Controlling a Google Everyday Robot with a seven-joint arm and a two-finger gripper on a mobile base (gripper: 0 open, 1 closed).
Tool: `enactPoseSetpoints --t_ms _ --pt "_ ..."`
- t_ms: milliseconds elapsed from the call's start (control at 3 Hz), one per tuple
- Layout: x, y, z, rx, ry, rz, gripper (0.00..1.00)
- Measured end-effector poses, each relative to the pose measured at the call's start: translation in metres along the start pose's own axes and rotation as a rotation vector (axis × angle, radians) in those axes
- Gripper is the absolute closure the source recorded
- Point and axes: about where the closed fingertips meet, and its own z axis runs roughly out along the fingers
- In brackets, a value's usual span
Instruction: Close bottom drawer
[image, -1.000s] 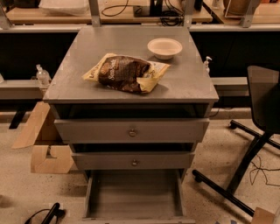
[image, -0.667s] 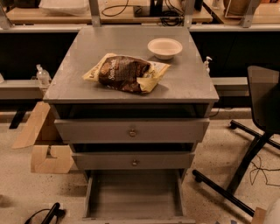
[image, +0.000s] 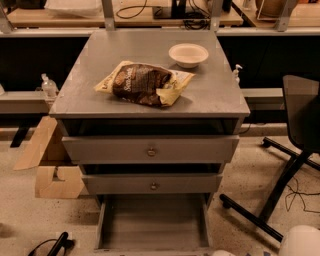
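The grey cabinet has three drawers. The bottom drawer is pulled far out toward me. It is a shallow empty tray, and its front panel and knob are cut off by the lower frame edge. The middle drawer and top drawer stick out a little, each with a round knob. My gripper is out of view. Only a white rounded part of my arm shows in the bottom right corner, to the right of the open drawer.
A chip bag and a white bowl lie on the cabinet top. A black office chair stands at the right, its legs reaching toward the cabinet. Cardboard pieces lie at the left. A black object lies on the floor at bottom left.
The white part of my arm has come into view at the bottom right corner. The drawers, bag and bowl have not moved.
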Motion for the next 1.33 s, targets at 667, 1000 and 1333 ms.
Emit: enactPoseSetpoints --t_ms 667,1000,1333 --pt "-0.003 -0.016 0.004 0.022 0.004 -0.021 1.00" --pt "-0.014 -0.049 0.001 0.054 0.020 -0.052 1.00" --pt "-0.014 -0.047 0.001 0.054 0.020 -0.052 1.00"
